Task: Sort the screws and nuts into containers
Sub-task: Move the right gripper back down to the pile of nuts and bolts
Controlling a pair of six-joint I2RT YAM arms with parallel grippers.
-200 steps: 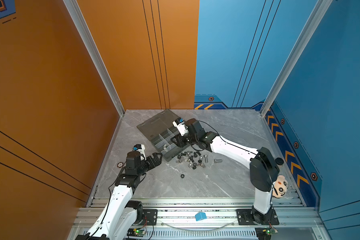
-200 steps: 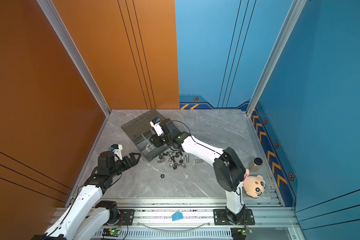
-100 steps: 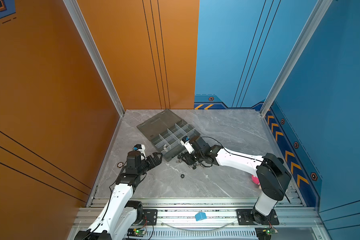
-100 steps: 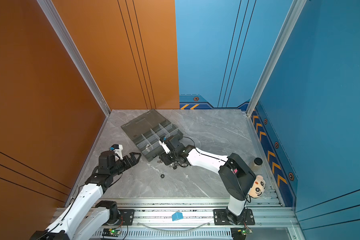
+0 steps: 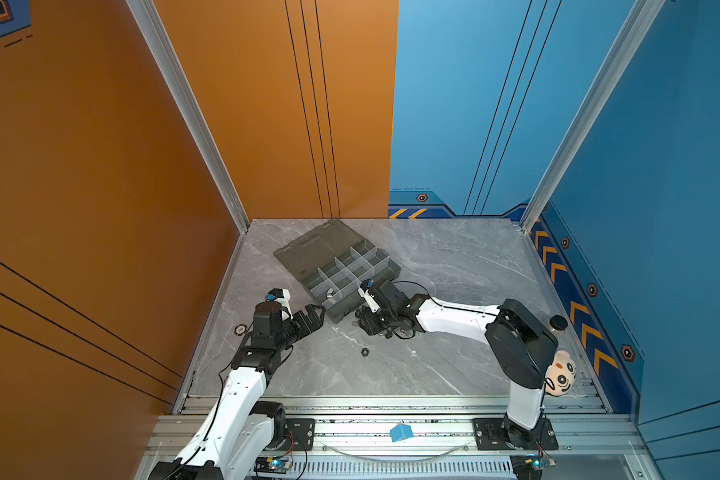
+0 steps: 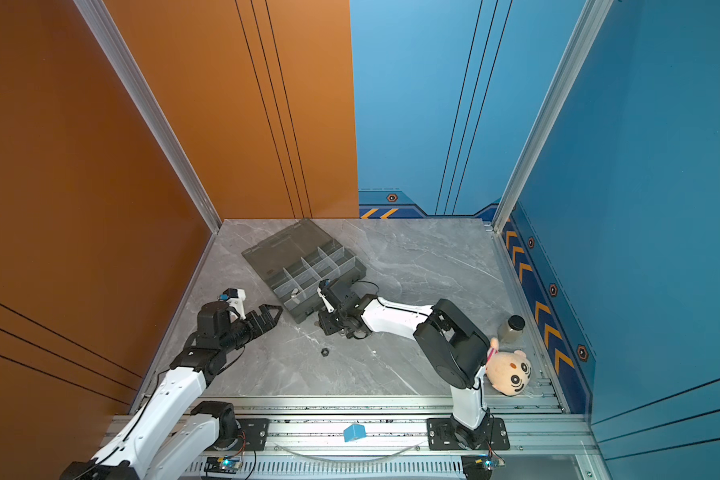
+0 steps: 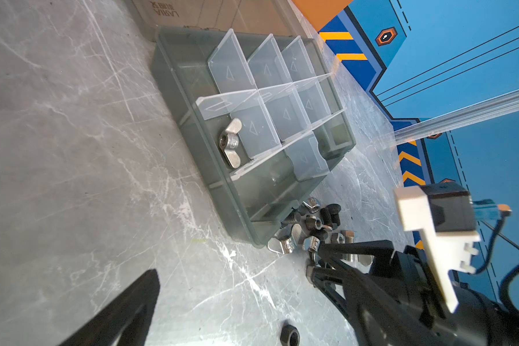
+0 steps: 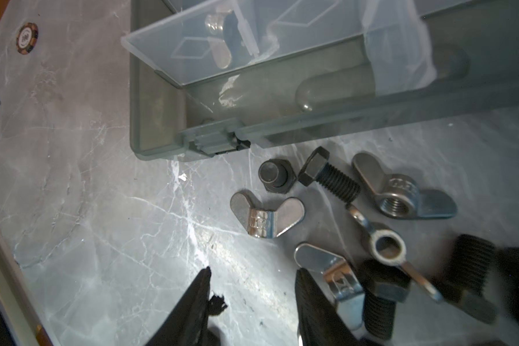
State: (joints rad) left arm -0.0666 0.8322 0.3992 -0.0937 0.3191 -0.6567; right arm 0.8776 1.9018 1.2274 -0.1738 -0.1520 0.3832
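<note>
Nearest, at the right front corner of the surface (image 5: pixel 433 374): a plush doll (image 6: pixel 510 372) with a small dark-capped bottle (image 6: pixel 512 328) just behind it. Next, alone in the middle: one black hex nut (image 5: pixel 365 352), flat on the grey marbled top and well apart from the other hardware. Then the left gripper (image 5: pixel 313 316): fingers spread wide with nothing between them, tips near the nearest corner of the box (image 7: pixel 192 143) without touching it. A striped round chip (image 5: pixel 240 329) lies beside that arm. The right gripper (image 8: pixel 252 299): fingers parted over bare stone, holding nothing, low at the edge of the heap, with one finger (image 8: pixel 315 299) just beside a wing nut (image 8: pixel 333 278). The heap lies just beside the box's front wall. In it, the screws (image 8: pixel 328 181) are mostly black with hex heads and coarse thread, lying on their sides, plus a silver hex-headed one (image 7: pixel 343 239). The nuts (image 8: pixel 399 194) are chiefly shiny silver winged ones with flat rounded ears and stamped marks; four show in the right wrist view, one with its threaded bore turned up. One black hex piece (image 8: pixel 274 176) is seen end-on, and I cannot tell whether it is a screw or a nut. The box is smoky translucent grey plastic, its clear dividers marked with outlined arrows and diamonds, forming the containers (image 5: pixel 352 266) in three rows. A stored wing nut (image 7: pixel 229 142), silver, lies in the middle row's end compartment, on the side toward the left arm. Farthest: the flat lid (image 5: pixel 321 247), open and lying on the surface behind the box.
</note>
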